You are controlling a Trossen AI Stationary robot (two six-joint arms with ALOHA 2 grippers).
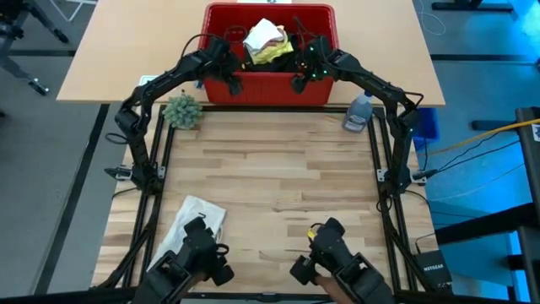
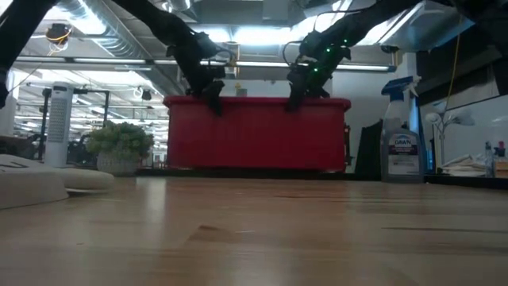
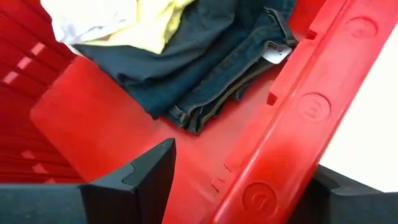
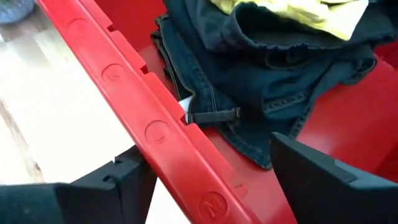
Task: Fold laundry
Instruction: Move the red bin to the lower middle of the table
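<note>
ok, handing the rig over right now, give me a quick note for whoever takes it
Left gripper: open, jaws straddling the red basket's near rim, holding nothing.
Right gripper: open, also astride that rim.
Laundry: dark trousers, yellow T-shirt and white cloth all piled in the basket at the table's far edge.
Done: nothing folded, work area bare except for another white cloth at near left.
Left: pull out garments and fold each one.

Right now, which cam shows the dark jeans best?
Right wrist view: the dark jeans fill the upper middle and right of the frame, seams and waistband clear. Left wrist view shows a folded part under the yellow T-shirt. High view shows only dark scraps; low view none, hidden behind the red basket.
</note>
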